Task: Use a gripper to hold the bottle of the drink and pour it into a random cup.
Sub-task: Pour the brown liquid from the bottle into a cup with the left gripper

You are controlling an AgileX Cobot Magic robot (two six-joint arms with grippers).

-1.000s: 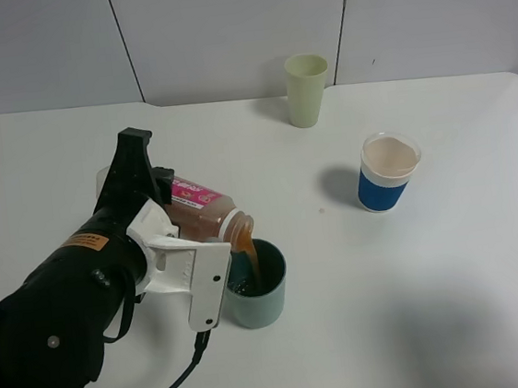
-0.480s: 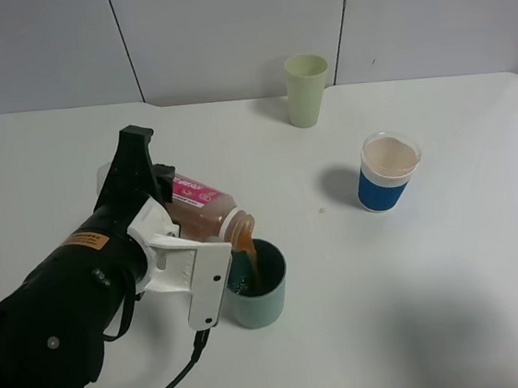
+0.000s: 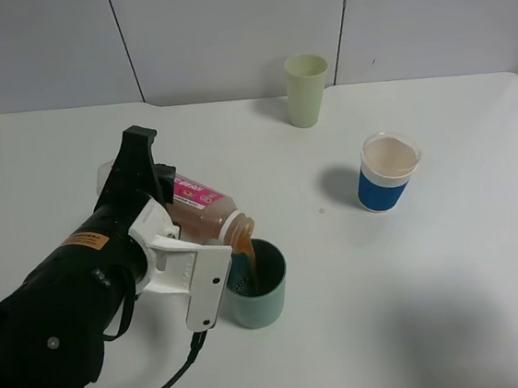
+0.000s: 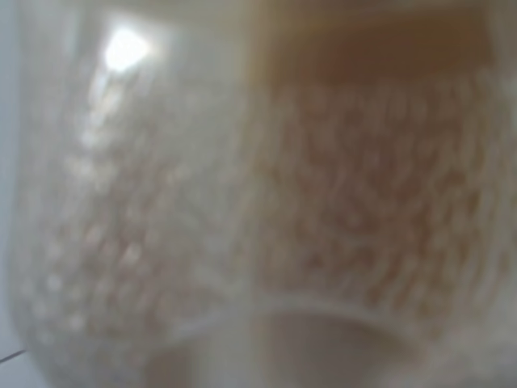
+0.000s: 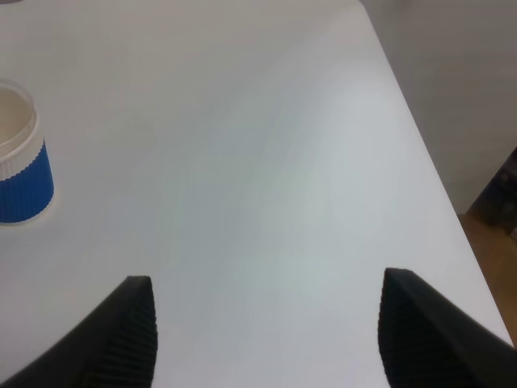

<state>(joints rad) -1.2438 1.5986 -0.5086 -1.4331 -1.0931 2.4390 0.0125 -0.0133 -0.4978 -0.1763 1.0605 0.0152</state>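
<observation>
In the exterior high view my left gripper point(image 3: 175, 235), a white jaw block on a black arm, is shut on the bottle of the drink point(image 3: 207, 214). The bottle lies tipped on its side, neck down over the teal-green cup point(image 3: 257, 284). A brown stream falls from the neck into the cup. The left wrist view is filled by the blurred clear bottle point(image 4: 258, 194) pressed close to the lens. My right gripper point(image 5: 262, 339) is open and empty above bare table; it does not show in the exterior high view.
A tall pale green cup point(image 3: 307, 89) stands at the back centre. A blue-and-white cup point(image 3: 388, 172) stands at the right and also shows in the right wrist view point(image 5: 20, 158). The table's right edge point(image 5: 436, 186) is near my right gripper.
The bottle has stayed tipped over the teal-green cup and keeps pouring. My left gripper has barely shifted. The other cups have not moved.
</observation>
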